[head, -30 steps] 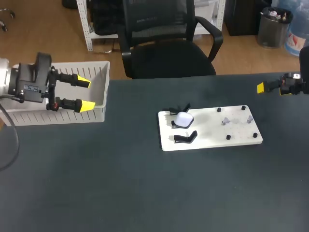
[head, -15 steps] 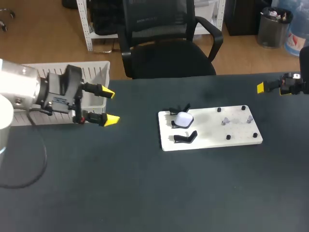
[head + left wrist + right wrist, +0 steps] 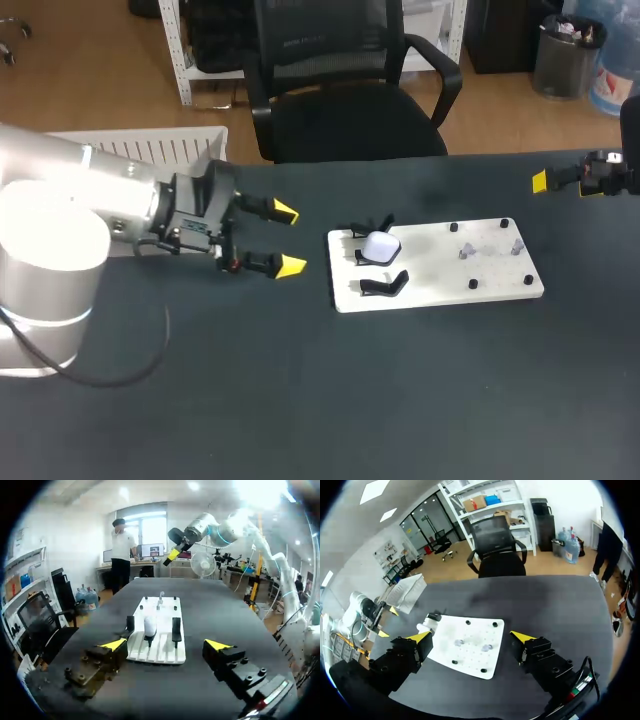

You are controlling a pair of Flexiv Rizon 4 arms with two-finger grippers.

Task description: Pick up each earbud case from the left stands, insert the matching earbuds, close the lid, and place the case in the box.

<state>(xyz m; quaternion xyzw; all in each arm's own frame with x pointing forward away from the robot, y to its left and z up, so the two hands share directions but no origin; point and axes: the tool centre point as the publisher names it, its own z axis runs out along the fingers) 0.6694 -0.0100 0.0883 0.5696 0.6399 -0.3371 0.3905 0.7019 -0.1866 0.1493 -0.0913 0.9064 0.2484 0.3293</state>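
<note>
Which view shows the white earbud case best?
The left wrist view: the earbud case stands unobstructed, straight ahead of the open left gripper. The head view shows it small, from above; the right wrist view, tiny at the board's far edge.

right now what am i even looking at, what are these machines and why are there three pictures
These are two robot arms at a dark table. One picture looks down from above; the two round ones come from cameras on each arm's wrist. The left hand and the right hand are both open and hold nothing. On the table lies a white board with black stands; a white earbud case sits on one. A white box stands at the far left.
</note>
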